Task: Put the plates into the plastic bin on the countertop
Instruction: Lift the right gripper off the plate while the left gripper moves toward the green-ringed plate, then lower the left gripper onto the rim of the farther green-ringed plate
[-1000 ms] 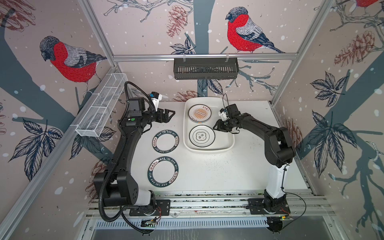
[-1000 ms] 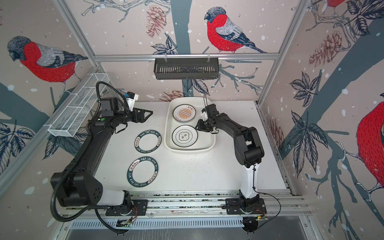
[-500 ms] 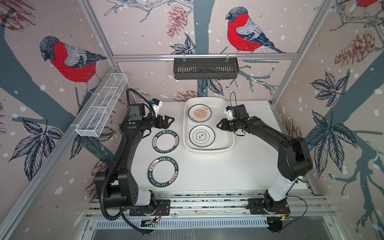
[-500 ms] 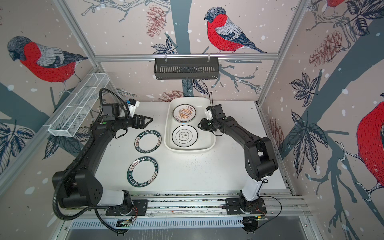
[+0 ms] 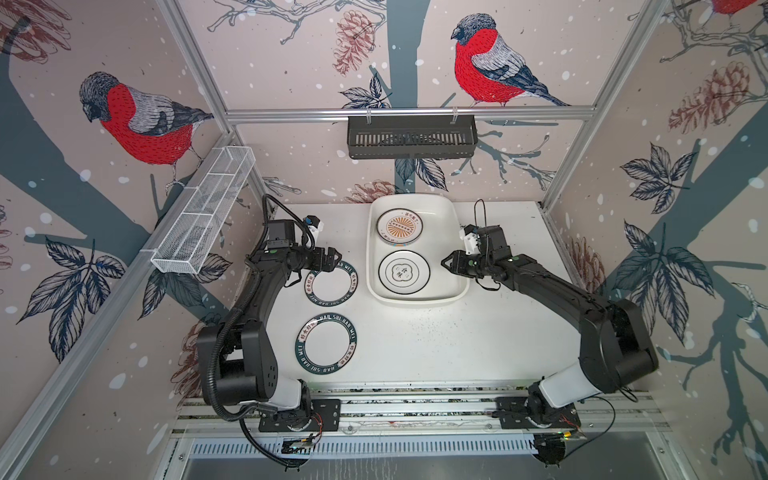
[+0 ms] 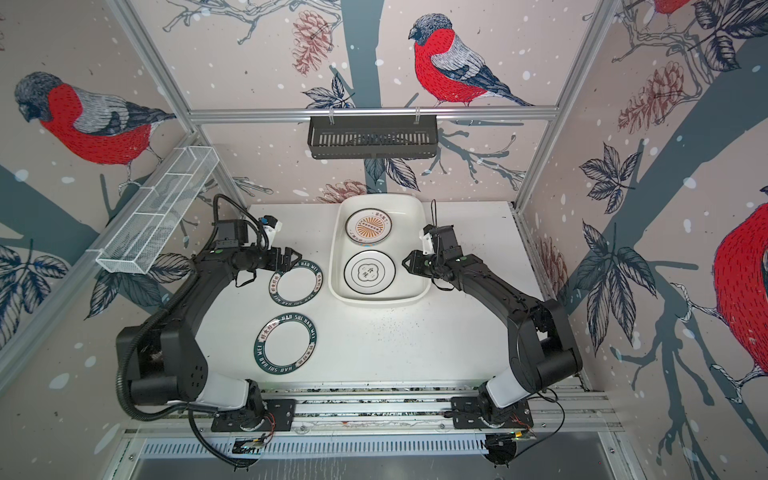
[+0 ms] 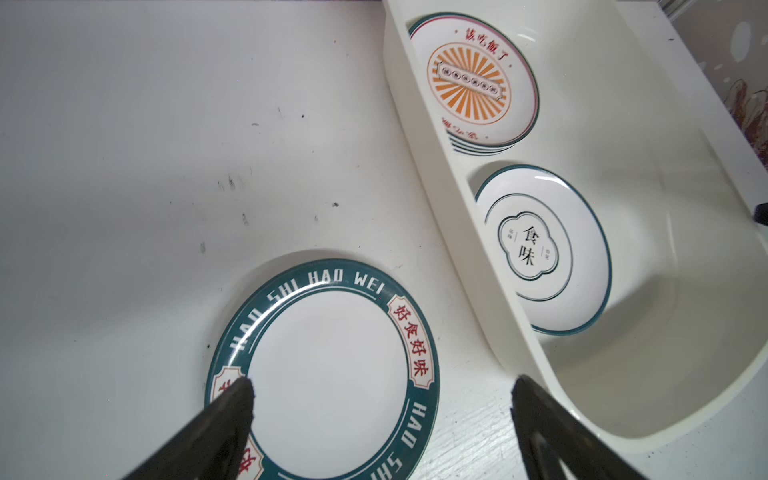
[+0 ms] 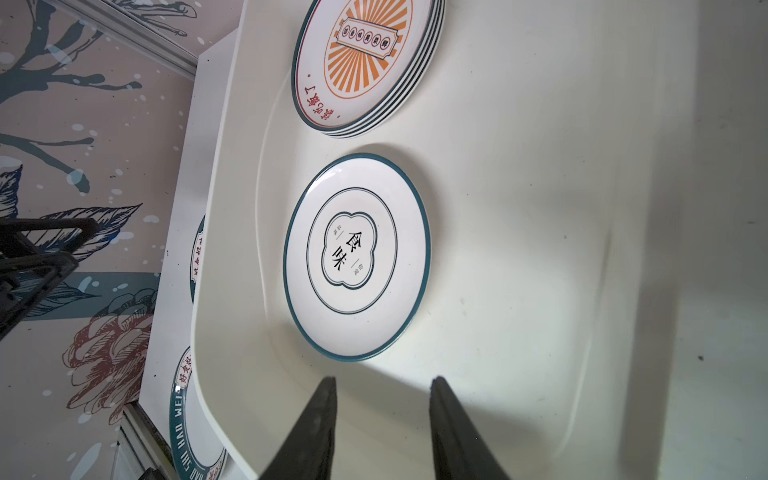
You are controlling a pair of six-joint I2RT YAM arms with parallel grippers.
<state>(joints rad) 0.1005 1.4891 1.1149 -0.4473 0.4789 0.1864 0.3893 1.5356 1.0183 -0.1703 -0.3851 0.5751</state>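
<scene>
The plastic bin (image 5: pixel 415 300) (image 6: pixel 380 300) holds a stack of sunburst plates (image 5: pixel 399 225) (image 8: pixel 365 62) and an emblem plate (image 5: pixel 404 272) (image 8: pixel 357 257). Two lettered-rim plates lie on the countertop (image 5: pixel 436 340) left of the bin, one farther back (image 5: pixel 331 283) (image 7: pixel 328 370) and one nearer the front (image 5: pixel 326 348). My left gripper (image 5: pixel 334 258) (image 7: pixel 381 382) hovers open over the far plate's back edge, holding nothing. My right gripper (image 5: pixel 445 262) (image 8: pixel 383 380) stands open and empty above the bin's right side, pointing at the emblem plate.
A black slotted shelf (image 5: pixel 411 141) hangs on the back wall. A white wire-mesh basket (image 5: pixel 203 216) is fixed along the left wall. Aluminium framing borders the countertop, and the arm bases sit on the front rail.
My left gripper has come forward from the back of the countertop to the far lettered plate. My right gripper has drawn back rightward and its elbow has swung outward.
</scene>
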